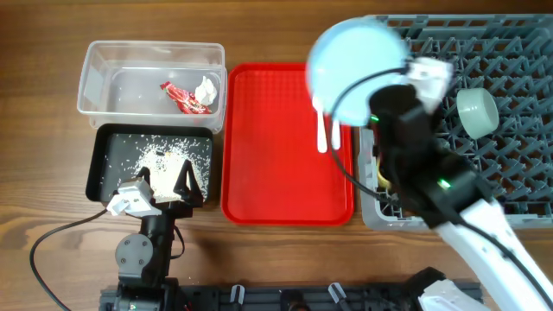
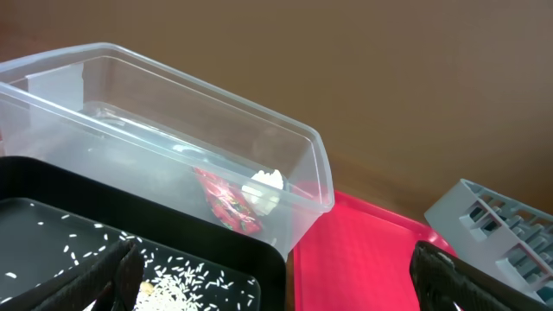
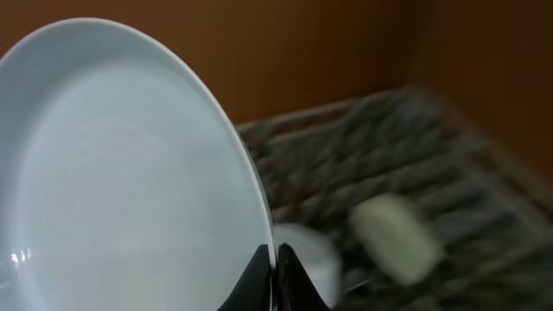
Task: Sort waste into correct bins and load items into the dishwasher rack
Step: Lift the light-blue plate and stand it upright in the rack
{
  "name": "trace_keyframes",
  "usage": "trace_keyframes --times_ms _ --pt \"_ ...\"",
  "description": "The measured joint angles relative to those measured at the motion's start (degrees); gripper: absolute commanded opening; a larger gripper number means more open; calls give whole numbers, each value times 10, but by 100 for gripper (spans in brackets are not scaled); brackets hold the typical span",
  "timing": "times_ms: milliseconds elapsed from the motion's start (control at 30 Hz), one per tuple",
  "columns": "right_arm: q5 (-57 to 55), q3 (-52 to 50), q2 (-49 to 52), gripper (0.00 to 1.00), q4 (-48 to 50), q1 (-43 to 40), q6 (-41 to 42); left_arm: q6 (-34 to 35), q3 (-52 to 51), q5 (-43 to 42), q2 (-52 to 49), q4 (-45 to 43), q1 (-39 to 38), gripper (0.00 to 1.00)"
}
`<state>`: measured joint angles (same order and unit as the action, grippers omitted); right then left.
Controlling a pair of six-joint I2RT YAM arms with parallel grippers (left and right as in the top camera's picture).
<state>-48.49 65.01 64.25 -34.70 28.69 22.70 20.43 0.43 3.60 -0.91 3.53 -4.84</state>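
The right claw (image 3: 275, 275) is pinched shut on the rim of the light blue plate (image 1: 357, 69). It holds the plate up at a tilt, in the upper middle of the overhead view, above the spot where the red tray (image 1: 276, 155) meets the left side of the grey rack (image 1: 518, 138). A white utensil (image 1: 322, 131) lies on the red tray, its top hidden under the plate. In the rack a pale green bowl (image 1: 477, 112) rests among the pegs at the right, and something yellow (image 1: 381, 175) peeks out beside the arm; I cannot tell what it is.

At lower left the left claw (image 1: 166, 183) hangs with its fingers spread wide and nothing between them, over the near edge of the black tray (image 1: 99, 164). Rice scraps (image 1: 164, 157) are scattered in that tray. Just above it, the clear tub (image 1: 93, 60) holds the red wrapper (image 1: 183, 97) and the white napkin (image 1: 206, 89), touching each other. All of it sits on the wooden counter (image 1: 43, 130).
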Motion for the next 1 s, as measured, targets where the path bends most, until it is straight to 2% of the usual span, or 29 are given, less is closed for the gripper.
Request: trace_keyframes --times_ms 167,433,800,1000 --pt "-130 0 -20 4 2 -76 -90 0 0 0 0 0 0 100" --pt "-188 0 49 4 115 -198 -221 0 0 0 0 0 0 100" --pt "-208 -2 218 4 437 -218 -524 0 0 0 0 0 0 100" --pt "-210 -2 271 4 494 -218 -632 0 0 0 0 0 0 100"
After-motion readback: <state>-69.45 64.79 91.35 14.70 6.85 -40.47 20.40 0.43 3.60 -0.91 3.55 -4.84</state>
